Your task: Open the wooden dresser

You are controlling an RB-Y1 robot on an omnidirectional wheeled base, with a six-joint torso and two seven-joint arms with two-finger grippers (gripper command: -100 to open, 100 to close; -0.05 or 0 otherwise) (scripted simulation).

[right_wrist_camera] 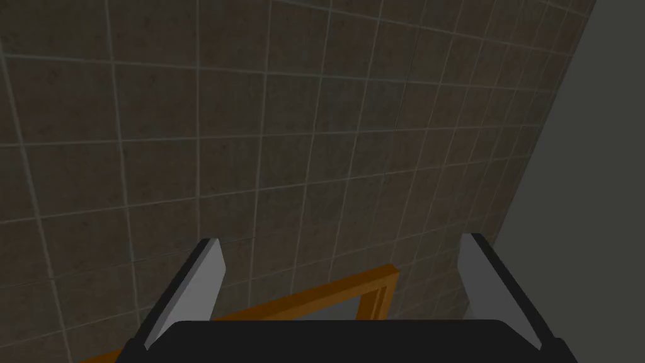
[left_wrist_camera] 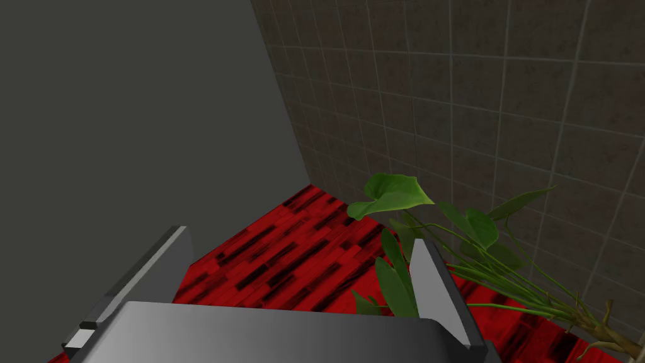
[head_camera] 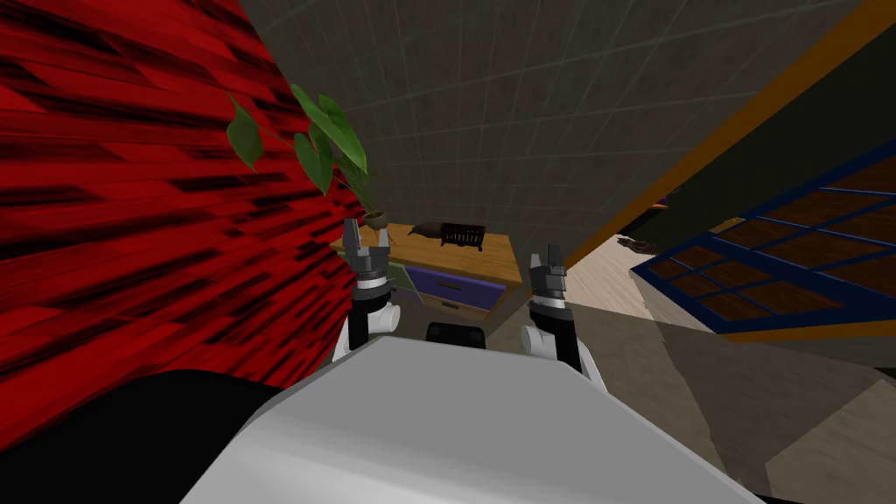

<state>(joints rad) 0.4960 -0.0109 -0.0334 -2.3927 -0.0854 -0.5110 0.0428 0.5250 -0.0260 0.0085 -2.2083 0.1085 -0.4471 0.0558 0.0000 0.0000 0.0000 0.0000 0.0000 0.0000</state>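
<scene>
The wooden dresser [head_camera: 490, 249] stands against the tiled wall ahead, with a light wood top and purple and green drawer fronts [head_camera: 455, 284] that look shut. My left gripper [head_camera: 353, 234] is raised in front of the dresser's left end, open with nothing between its fingers [left_wrist_camera: 434, 277]. My right gripper [head_camera: 549, 255] is raised off the dresser's right end, also open and empty, and its fingers [right_wrist_camera: 201, 280] frame a tiled wall. Both grippers are short of the dresser and touch nothing.
A potted plant [head_camera: 328, 149] with large green leaves [left_wrist_camera: 390, 192] stands on the dresser's left end by the red wall [head_camera: 131, 219]. A dark basket [head_camera: 462, 234] and a dark object [head_camera: 426, 230] sit on top. An orange-framed doorway [head_camera: 700, 166] opens at the right.
</scene>
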